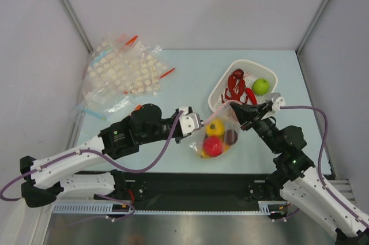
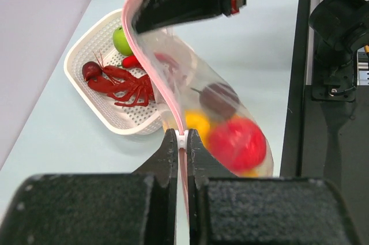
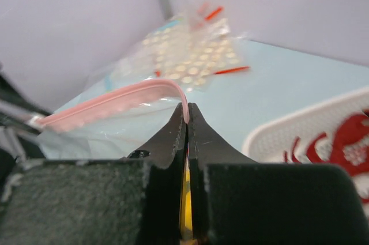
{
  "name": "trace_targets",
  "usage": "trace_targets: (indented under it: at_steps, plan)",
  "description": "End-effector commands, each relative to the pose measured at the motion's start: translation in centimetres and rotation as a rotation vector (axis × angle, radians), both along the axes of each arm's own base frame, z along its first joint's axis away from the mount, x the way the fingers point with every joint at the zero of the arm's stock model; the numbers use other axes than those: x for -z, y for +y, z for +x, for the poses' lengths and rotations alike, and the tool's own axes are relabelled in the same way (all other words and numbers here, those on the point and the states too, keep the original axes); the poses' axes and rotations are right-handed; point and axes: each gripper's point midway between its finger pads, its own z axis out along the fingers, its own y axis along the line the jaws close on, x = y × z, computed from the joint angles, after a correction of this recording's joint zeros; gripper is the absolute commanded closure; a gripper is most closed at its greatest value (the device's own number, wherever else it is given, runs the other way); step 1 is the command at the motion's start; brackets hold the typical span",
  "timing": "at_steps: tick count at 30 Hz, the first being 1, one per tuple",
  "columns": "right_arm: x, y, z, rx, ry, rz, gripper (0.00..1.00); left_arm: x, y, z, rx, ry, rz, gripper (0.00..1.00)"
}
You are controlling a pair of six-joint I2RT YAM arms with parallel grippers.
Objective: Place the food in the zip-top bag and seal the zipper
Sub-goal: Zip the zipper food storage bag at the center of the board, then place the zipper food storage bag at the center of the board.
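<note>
The zip-top bag (image 1: 218, 138) hangs between my two grippers above the table. It holds the yellow bell pepper (image 1: 215, 128), red apple (image 1: 213, 146), dark purple fruit (image 1: 230, 136) and mango (image 1: 202, 153). My left gripper (image 1: 199, 123) is shut on the pinkish-red zipper (image 2: 176, 112), with a small white slider between its fingertips (image 2: 182, 139). My right gripper (image 1: 239, 110) is shut on the other end of the zipper (image 3: 109, 102), pinching it at the tips (image 3: 187, 112). The red lobster (image 1: 236, 87) and green apple (image 1: 260, 86) lie in the white basket (image 1: 221, 90).
The white basket stands right behind the bag, and shows in the left wrist view (image 2: 75, 72) and right wrist view (image 3: 288, 129). A pile of dotted clear bags (image 1: 124, 72) lies at the back left. Grey walls enclose the table.
</note>
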Motion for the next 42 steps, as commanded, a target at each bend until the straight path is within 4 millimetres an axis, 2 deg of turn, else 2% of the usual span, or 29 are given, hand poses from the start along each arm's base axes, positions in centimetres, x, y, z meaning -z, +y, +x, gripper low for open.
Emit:
trace_targets:
  at_steps: [1, 8, 14, 18, 22, 24, 26, 27, 29, 30, 32, 34, 35, 36, 37, 38, 39, 40, 41, 42]
  plan:
    - [-0.5, -6.6, 3.5, 0.371, 0.076, 0.165, 1.0, -1.5, 0.0, -0.7, 0.024, 0.019, -0.039, 1.0]
    - [1.1, -12.1, 5.1, 0.648, 0.194, 0.276, 1.0, -1.4, -0.1, -0.5, 0.017, 0.025, -0.032, 1.0]
    - [1.6, -14.4, 4.9, 0.757, 0.225, 0.334, 1.0, -1.2, 0.0, -0.1, -0.001, 0.03, -0.027, 1.0]
    - [1.4, -14.2, 4.7, 0.739, 0.219, 0.336, 1.0, -1.2, 0.1, 1.0, -0.054, 0.052, -0.035, 1.0]
    - [1.4, -14.0, 4.7, 0.729, 0.223, 0.329, 1.0, -0.8, 0.5, 3.9, -0.17, 0.086, -0.036, 1.0]
    - [1.5, -13.9, 4.8, 0.726, 0.226, 0.327, 1.0, 0.1, 0.4, 5.6, -0.226, 0.124, -0.028, 1.0]
    - [1.8, -13.6, 5.0, 0.722, 0.234, 0.317, 1.0, 0.2, 0.9, 7.8, -0.289, 0.154, -0.033, 1.0]
    - [1.9, -13.5, 5.2, 0.722, 0.239, 0.312, 1.0, 1.3, 1.3, 9.3, -0.331, 0.195, -0.012, 1.0]
    - [2.3, -13.3, 5.6, 0.727, 0.254, 0.298, 0.99, 1.2, 1.6, 10.7, -0.364, 0.223, -0.017, 1.0]
    - [2.4, -13.2, 5.7, 0.725, 0.257, 0.293, 0.96, 1.8, 2.1, 12.1, -0.405, 0.245, -0.01, 1.0]
    - [2.6, -13.0, 6.1, 0.729, 0.273, 0.289, 0.88, 2.0, 2.9, 13.4, -0.449, 0.255, -0.018, 0.99]
    - [2.7, -12.7, 6.5, 0.725, 0.287, 0.273, 0.82, 2.0, 3.8, 14.6, -0.495, 0.272, -0.038, 0.88]
    - [2.7, -12.7, 6.5, 0.73, 0.291, 0.273, 0.67, 1.9, 3.9, 14.7, -0.492, 0.275, -0.049, 0.81]
    - [2.6, -12.7, 6.6, 0.732, 0.296, 0.272, 0.55, 1.5, 4.2, 14.8, -0.497, 0.268, -0.062, 0.65]
    - [2.6, -12.8, 6.6, 0.738, 0.299, 0.28, 0.3, 1.2, 4.6, 14.5, -0.497, 0.261, -0.079, 0.58]
    - [2.5, -13.0, 6.6, 0.753, 0.301, 0.29, 0.18, 0.4, 4.6, 14.5, -0.492, 0.241, -0.11, 0.5]
    - [2.5, -13.2, 6.7, 0.765, 0.31, 0.307, 0.08, 0.0, 4.9, 14.4, -0.497, 0.229, -0.133, 0.4]
    - [2.3, -13.9, 6.7, 0.799, 0.312, 0.329, 0.01, -0.7, 5.9, 14.2, -0.528, 0.206, -0.167, 0.34]
    - [2.3, -14.3, 6.7, 0.825, 0.32, 0.348, 0.0, -1.1, 6.3, 14.2, -0.546, 0.196, -0.193, 0.3]
    - [2.5, -14.7, 6.6, 0.852, 0.347, 0.392, 0.01, -2.5, 6.8, 14.2, -0.551, 0.169, -0.251, 0.24]
